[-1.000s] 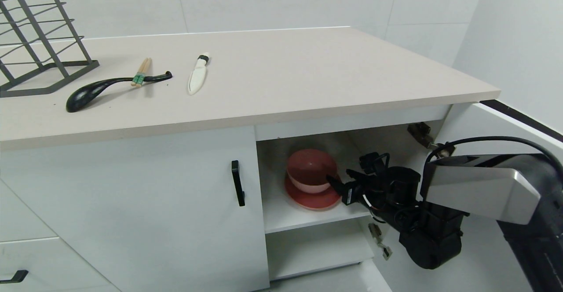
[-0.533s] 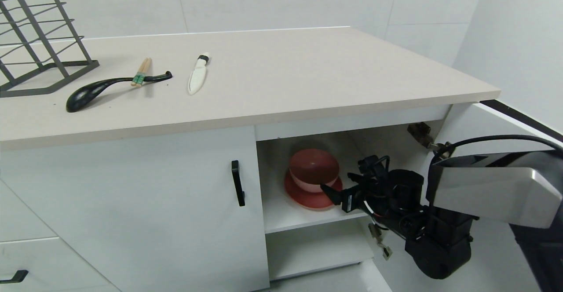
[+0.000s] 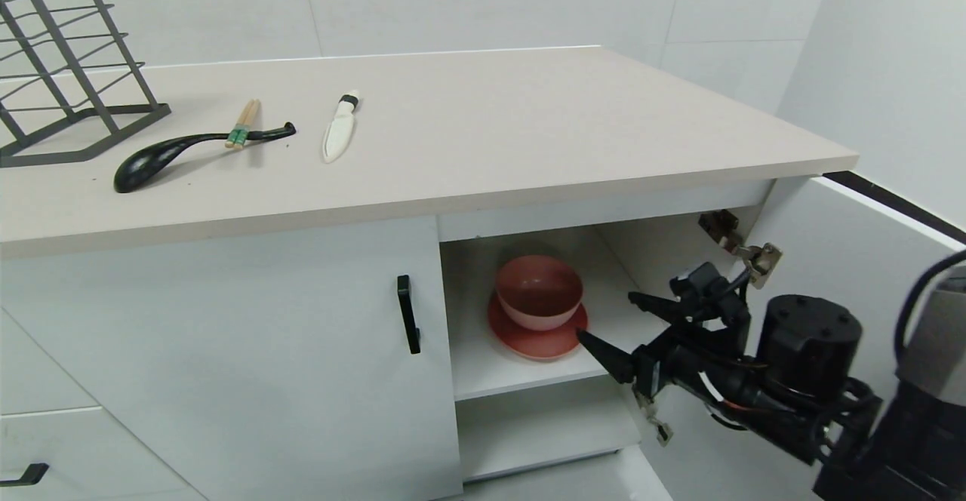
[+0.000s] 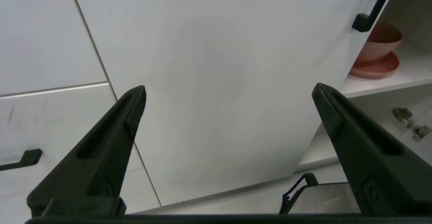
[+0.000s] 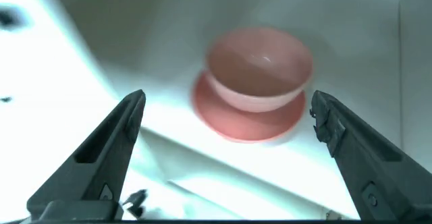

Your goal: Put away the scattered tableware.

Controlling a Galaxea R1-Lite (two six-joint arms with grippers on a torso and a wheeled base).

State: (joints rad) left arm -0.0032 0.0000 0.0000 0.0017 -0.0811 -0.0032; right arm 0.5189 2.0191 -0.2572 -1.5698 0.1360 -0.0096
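Well, bowl (image 3: pixel 539 290) and plate (image 3: pixel 536 341) sat on the cabinet shelf (image 3: pixel 502 376)

Right gripper (image 3: pixel 606 314) hung at lower right, spread wide and holding nothing, tips near the pink bowl stacked on the red plate. Left gripper (image 4: pixel 228 89) gaped empty too, facing the shut door (image 4: pixel 202 150). Black spoon (image 3: pixel 151 158), chopsticks (image 3: pixel 243 124) and knife (image 3: pixel 339 127) lay upper left on the counter (image 3: pixel 528 124).

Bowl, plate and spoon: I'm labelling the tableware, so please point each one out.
bowl (image 3: pixel 539 293): head view, on its inner hollow.
plate (image 3: pixel 537 344): head view, on the front rim below the bowl.
spoon (image 3: pixel 138 167): head view, on the scoop end.
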